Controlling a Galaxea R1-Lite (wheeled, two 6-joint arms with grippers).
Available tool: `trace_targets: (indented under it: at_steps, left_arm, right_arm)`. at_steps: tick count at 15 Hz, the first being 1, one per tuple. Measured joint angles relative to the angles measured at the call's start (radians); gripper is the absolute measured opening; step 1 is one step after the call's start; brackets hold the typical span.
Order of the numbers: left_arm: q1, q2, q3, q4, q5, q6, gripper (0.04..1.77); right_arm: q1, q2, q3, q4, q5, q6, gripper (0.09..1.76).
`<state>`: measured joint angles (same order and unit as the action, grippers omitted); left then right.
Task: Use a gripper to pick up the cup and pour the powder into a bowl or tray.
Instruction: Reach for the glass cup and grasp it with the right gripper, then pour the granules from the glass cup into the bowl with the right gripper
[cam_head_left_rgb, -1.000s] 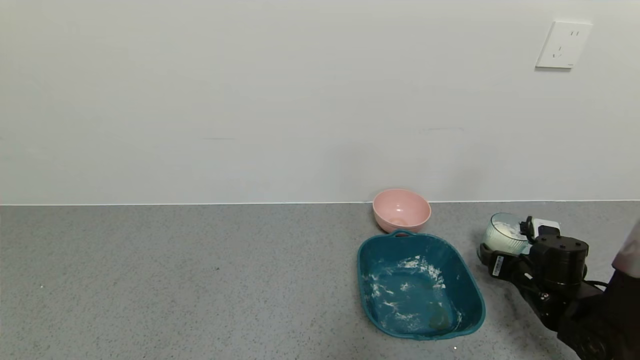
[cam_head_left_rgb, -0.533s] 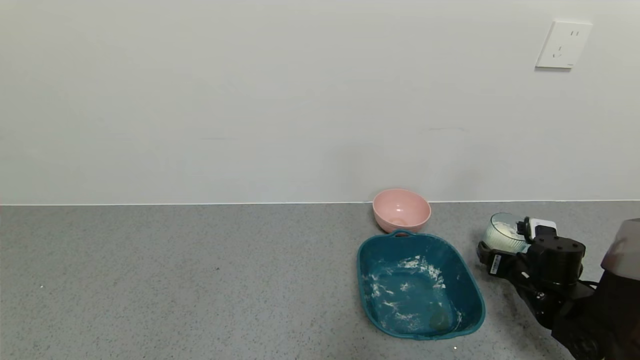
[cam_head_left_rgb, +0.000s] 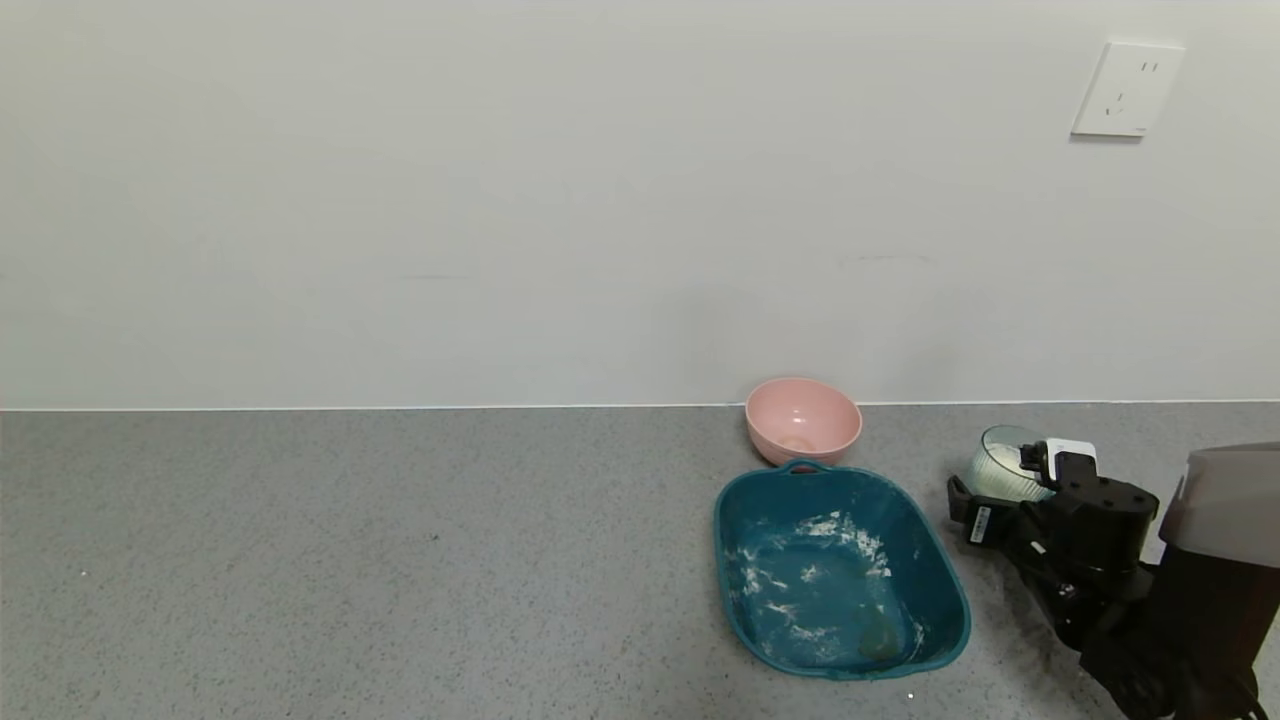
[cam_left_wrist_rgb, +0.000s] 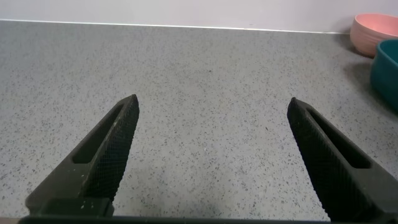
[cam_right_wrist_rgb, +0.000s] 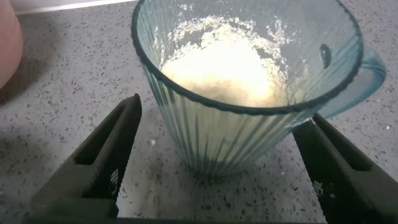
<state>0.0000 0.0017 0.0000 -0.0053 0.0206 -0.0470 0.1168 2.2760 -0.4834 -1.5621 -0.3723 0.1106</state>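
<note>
The ribbed pale blue-green cup (cam_head_left_rgb: 1003, 470) stands upright on the grey counter, right of the teal tray (cam_head_left_rgb: 722, 560), with its handle (cam_right_wrist_rgb: 367, 74) to one side. White powder (cam_right_wrist_rgb: 227, 65) fills its lower part. My right gripper (cam_right_wrist_rgb: 222, 115) is open, its two black fingers either side of the cup near its base with gaps on both sides. In the head view the gripper body (cam_head_left_rgb: 1095, 515) sits just in front of the cup. The tray holds white powder smears (cam_head_left_rgb: 835, 530). My left gripper (cam_left_wrist_rgb: 212, 102) is open and empty over bare counter.
A pink bowl (cam_head_left_rgb: 803, 418) stands behind the tray near the wall; it also shows in the left wrist view (cam_left_wrist_rgb: 373, 31) beside the tray's edge (cam_left_wrist_rgb: 387, 74). A wall socket (cam_head_left_rgb: 1127, 88) is high on the right. The grey counter (cam_head_left_rgb: 350, 560) stretches left.
My right arm has moved slightly left, bringing the open fingers further around the cup. The cup, tray and bowl have not moved.
</note>
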Motion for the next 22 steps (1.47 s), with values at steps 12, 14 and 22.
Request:
trace_targets:
  at_steps: [12,14,22]
  left_arm:
    - [0.000,0.000,0.000,0.000,0.000,0.000,1.72]
    - [0.000,0.000,0.000,0.000,0.000,0.000,1.72]
    - [0.000,0.000,0.000,0.000,0.000,0.000,1.72]
  right_arm:
    - [-0.023,0.034,-0.059,0.001,0.003,-0.024,1.36]
    - [-0.024,0.034,-0.059,0.001,0.003,-0.024,1.35]
    - [-0.029,-0.001,-0.014,0.003,0.074,-0.022,1.34]
